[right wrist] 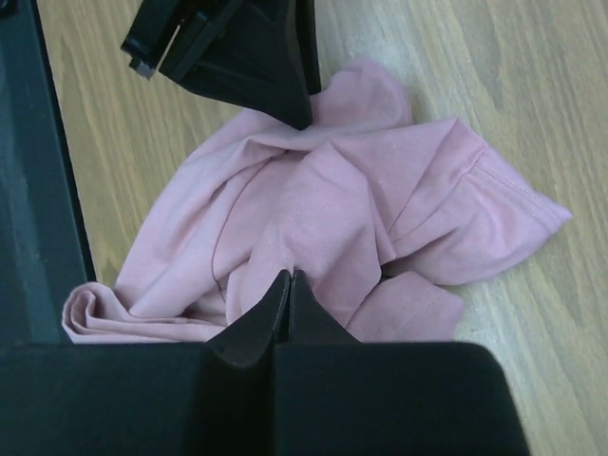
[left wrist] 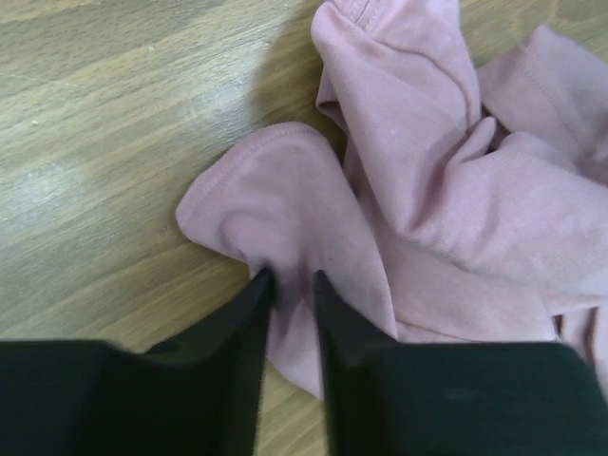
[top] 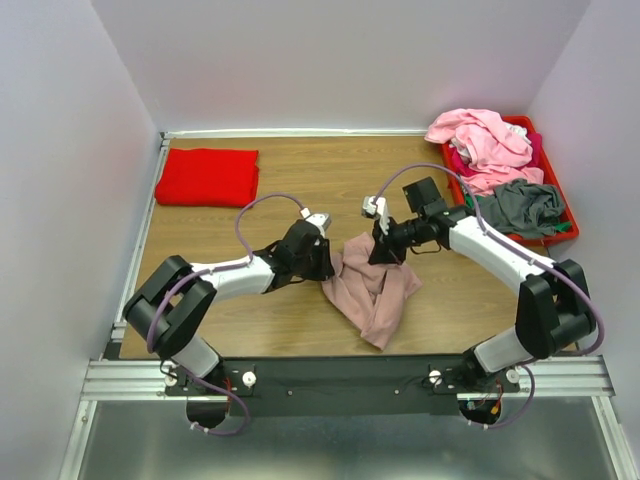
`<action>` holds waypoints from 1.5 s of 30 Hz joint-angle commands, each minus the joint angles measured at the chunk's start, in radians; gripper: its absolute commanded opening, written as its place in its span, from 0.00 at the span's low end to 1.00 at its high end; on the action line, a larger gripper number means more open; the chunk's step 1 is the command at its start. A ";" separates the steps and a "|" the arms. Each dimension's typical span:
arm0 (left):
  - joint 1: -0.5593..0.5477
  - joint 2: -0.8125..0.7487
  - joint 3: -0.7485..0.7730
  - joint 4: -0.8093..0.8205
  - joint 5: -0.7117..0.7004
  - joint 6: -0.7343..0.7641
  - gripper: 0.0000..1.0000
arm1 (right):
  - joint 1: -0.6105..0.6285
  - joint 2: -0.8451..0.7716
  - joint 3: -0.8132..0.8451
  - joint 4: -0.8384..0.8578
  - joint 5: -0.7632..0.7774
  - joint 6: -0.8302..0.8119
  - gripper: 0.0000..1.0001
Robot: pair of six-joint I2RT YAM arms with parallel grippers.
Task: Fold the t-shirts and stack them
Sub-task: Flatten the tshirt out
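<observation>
A dusty-pink t-shirt (top: 375, 290) lies crumpled mid-table. My left gripper (top: 328, 262) is at its left edge. In the left wrist view its jaws (left wrist: 294, 277) pinch a raised fold of the pink fabric (left wrist: 427, 190), which puckers around the tips. My right gripper (top: 378, 250) is at the shirt's far edge. In the right wrist view its tips (right wrist: 289, 275) meet on a pinch of the shirt (right wrist: 332, 199), with the left gripper (right wrist: 302, 112) opposite. A bright red t-shirt (top: 207, 176) lies folded at the far left.
A red plastic bin (top: 568, 205) stands at the far right, holding light pink (top: 480, 140), magenta and grey (top: 520, 205) shirts that spill over its rim. Walls close in the table on the left, the back and the right.
</observation>
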 commanded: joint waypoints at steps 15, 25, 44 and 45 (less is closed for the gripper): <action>0.012 -0.335 0.111 -0.043 -0.289 0.204 0.00 | 0.004 -0.130 0.372 -0.081 0.474 -0.012 0.00; 0.047 -0.552 0.340 -0.036 -0.473 0.448 0.00 | -0.048 -0.102 0.709 -0.055 0.720 0.048 0.00; 0.055 -0.762 0.418 0.033 0.043 0.484 0.00 | -0.192 -0.173 0.889 0.026 0.897 0.105 0.01; 0.055 -0.765 0.421 0.045 0.102 0.440 0.00 | -0.197 -0.176 0.901 0.026 0.897 0.114 0.01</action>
